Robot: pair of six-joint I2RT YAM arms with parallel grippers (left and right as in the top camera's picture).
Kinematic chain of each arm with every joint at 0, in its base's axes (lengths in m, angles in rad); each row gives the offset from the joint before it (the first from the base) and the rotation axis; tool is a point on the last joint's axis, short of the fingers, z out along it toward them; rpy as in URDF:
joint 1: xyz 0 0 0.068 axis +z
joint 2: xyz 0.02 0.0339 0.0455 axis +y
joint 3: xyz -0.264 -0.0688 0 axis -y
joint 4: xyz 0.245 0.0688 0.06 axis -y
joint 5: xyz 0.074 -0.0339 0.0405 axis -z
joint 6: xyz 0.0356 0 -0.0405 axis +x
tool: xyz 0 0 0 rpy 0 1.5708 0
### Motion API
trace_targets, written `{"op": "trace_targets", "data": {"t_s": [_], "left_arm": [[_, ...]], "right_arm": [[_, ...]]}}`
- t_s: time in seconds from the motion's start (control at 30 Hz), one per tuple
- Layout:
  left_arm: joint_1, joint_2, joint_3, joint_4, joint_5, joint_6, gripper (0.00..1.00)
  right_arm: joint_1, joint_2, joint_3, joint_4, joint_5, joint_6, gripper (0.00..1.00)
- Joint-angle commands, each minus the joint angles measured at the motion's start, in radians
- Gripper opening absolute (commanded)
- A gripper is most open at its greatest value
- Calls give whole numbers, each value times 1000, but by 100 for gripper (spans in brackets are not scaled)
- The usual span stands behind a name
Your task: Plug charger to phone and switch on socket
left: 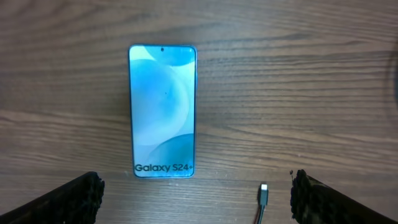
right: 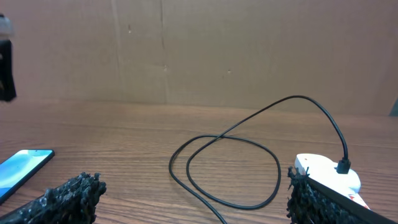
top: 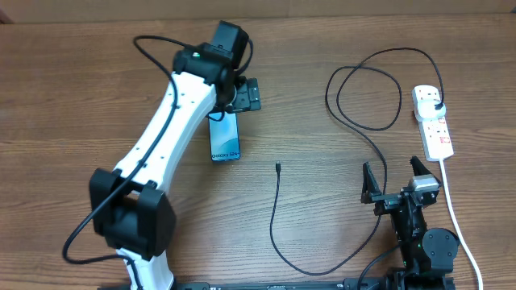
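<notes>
Clearly the left fingers (left: pixel 74 202), wide open and empty, are nearer: the slim teal-screened phone (left: pixel 162 111) lies lengthwise straight ahead between them, and the thin black charger cable (top: pixel 272 211) ends with its connector tip (left: pixel 263 190) just inside one finger. Right fingers (right: pixel 68 199), equally open and empty, sit beside the white power strip (right: pixel 326 171).

- Looks like a robot lab bench: white left arm (top: pixel 173 113) and black right arm (top: pixel 423 242) at one wood-grain table (top: pixel 72 89).
- Plain brown cardboard panel (right: pixel 249 43) backs it.
</notes>
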Motion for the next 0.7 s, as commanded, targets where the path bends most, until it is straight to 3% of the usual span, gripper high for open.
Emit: {"op": "trace_targets", "data": {"t_s": [0.0,0.27,0.43,0.67], "left_arm": [[-12,49,29,-14,-39,-97,100],[-11,72,28,-8,-40,-94,100],[-11,72,27,-18,-41,7,100],[-10,74,25,-30,-66,43,100]], "right_arm": [[6,-9,-11,5,-5,2,100],[6,-9,-11,5,-5,2,100],[6,-9,-11,5,-5,2,100],[6,-9,-11,5,-5,2,100]]}}
